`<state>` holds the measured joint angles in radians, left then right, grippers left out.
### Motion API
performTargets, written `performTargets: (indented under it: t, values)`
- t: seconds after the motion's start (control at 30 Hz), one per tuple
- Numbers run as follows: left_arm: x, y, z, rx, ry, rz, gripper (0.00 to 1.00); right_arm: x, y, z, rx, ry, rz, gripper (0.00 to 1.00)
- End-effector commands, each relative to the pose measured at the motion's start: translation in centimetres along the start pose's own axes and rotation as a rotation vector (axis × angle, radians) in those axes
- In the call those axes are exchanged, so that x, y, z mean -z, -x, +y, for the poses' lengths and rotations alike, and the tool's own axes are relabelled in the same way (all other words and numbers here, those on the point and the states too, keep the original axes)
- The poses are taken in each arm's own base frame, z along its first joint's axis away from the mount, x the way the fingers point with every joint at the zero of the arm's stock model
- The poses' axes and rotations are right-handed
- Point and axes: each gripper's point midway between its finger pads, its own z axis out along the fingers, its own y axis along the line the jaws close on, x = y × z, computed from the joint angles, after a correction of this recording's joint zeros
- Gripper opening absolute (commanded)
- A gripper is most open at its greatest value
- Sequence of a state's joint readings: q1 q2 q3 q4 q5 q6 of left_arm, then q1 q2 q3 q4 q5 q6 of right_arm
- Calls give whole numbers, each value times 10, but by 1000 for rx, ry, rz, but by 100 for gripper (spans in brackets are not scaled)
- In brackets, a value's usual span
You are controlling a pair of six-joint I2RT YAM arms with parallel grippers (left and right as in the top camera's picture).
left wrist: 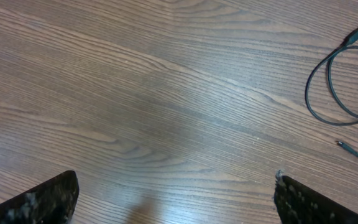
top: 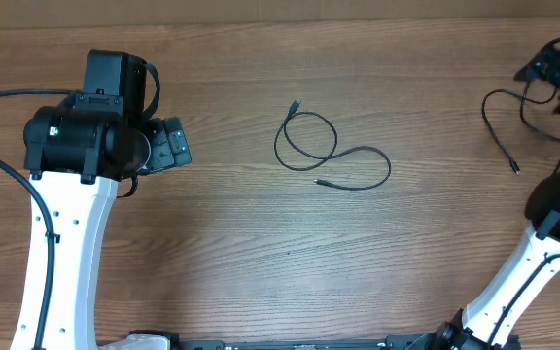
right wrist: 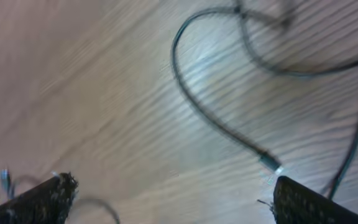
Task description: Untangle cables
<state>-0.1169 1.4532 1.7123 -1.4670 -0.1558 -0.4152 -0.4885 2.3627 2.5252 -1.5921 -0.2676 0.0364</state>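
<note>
Lying loose at the centre of the overhead frame, 1 looped cable [top: 335, 153] rests on the wooden table [top: 222, 233], well apart from the left gripper [left wrist: 176, 179], whose jaws stand wide and empty. A 2nd cable [top: 499, 139] trails at upper right near the right gripper [right wrist: 174, 182], likewise spread wide, grasping nothing.

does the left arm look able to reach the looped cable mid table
Probably yes: the left end effector is open, and only bare table lies between it and the looped cable.
</note>
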Motion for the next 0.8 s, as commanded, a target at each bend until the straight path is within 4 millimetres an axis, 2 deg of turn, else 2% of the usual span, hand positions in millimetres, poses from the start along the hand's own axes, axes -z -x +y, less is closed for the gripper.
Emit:
performTargets:
  t: [0.0, 0.2, 0.3, 0.47, 0.6, 0.77]
  values:
    - [5, 2, 0, -3, -10, -16, 100, -7, -15, 30, 116, 59, 54, 100]
    - [5, 2, 0, -3, -10, -16, 100, -16, -43, 89, 354, 169, 122, 100]
    - [5, 2, 0, -3, -10, -16, 100, -22, -55, 113, 425, 171, 146, 100]
    - [5, 2, 0, -3, -10, -16, 100, -33, -86, 164, 542, 191, 193, 100]
    - [5, 2, 0, -3, -10, -16, 100, -37, -110, 189, 594, 198, 237, 100]
    - [5, 2, 0, -3, -10, -16, 100, -43, -131, 215, 453, 172, 272, 100]
